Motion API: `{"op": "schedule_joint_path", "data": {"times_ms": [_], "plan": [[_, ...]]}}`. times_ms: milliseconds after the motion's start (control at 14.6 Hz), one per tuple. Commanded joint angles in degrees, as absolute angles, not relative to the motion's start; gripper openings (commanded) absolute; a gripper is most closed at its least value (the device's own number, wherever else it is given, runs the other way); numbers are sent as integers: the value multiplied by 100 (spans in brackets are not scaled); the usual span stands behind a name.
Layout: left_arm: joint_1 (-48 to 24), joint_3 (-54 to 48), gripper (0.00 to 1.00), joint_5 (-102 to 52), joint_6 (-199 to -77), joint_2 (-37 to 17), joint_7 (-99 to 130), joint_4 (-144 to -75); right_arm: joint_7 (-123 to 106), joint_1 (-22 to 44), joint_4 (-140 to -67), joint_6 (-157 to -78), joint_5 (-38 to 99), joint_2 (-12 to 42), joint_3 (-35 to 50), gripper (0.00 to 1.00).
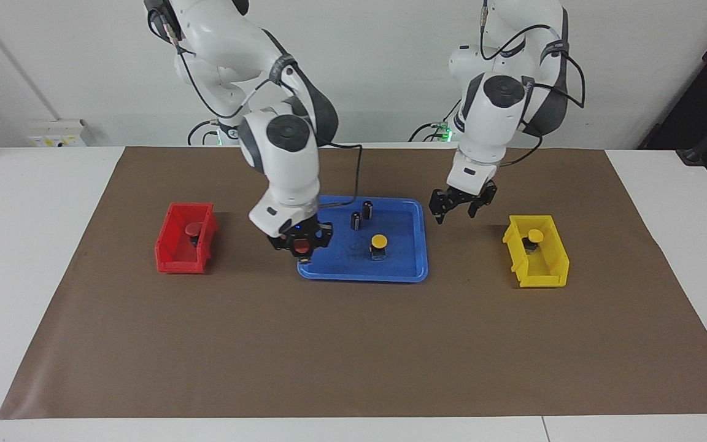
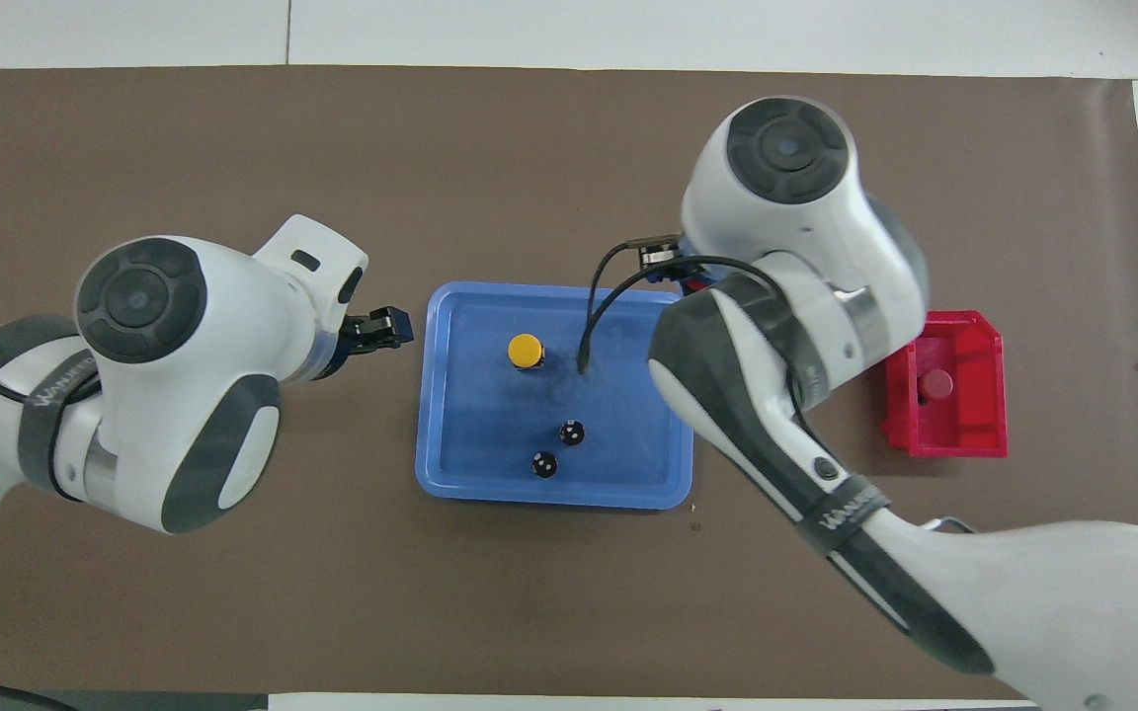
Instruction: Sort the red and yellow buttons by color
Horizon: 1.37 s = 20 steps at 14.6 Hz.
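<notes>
The right gripper point(image 1: 300, 247) is at the middle of the facing view, over the blue tray's point(image 1: 418, 261) corner, its fingers closed on a red button point(image 1: 301, 247). Another red button point(image 1: 193, 229) sits in the red bin point(image 1: 169, 255). One yellow button point(image 1: 378, 242) stands in the tray near two black cylinders point(image 1: 361, 215). One yellow button point(image 1: 535, 236) sits in the yellow bin point(image 1: 553, 270). The left gripper point(image 1: 455, 210) hangs open between tray and yellow bin. Both arms read "WANJUN".

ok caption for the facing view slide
Right claw shut on a red button at the blue tray edge; left claw open, off the tray toward the yellow bin.
</notes>
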<state>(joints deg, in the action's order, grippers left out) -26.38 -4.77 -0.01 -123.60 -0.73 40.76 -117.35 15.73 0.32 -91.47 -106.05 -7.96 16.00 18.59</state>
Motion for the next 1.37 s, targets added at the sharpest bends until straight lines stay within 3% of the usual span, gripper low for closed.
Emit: {"op": "schedule_joint_path", "data": {"times_ms": [0, 205, 410, 547, 821, 1026, 1299], "plan": [[-3163, -369, 88, -9, -12586, -368, 4675, -11611, 102, -1226, -10009, -10433, -274, 609, 1934, 12], [-3471, -360, 88, 44, -12507, -1034, 5114, -10884, -825, -2064, -10606, -10799, -193, 370, 1934, 12], [-3682, -360, 88, 324, -12489, -1563, 5431, -10451, -826, -2109, -11581, -11862, -193, 123, 1925, 12], [-3718, -352, 87, 544, -12489, -1888, 5589, -10170, -861, -2144, -11777, -12067, -193, 149, 1925, 12], [-3709, -325, 81, 571, -12533, -2004, 5590, -10107, -1062, -2206, -12049, -12146, -193, 53, 1916, 12], [-3709, -334, 72, 580, -12525, -2013, 5590, -10116, -1212, -2451, -12199, -12365, -193, 122, 1916, 12], [-3744, -334, 69, 571, -12481, -2013, 5599, -10169, -1178, -2426, -12507, -12797, -193, 123, 1925, 12]]}}
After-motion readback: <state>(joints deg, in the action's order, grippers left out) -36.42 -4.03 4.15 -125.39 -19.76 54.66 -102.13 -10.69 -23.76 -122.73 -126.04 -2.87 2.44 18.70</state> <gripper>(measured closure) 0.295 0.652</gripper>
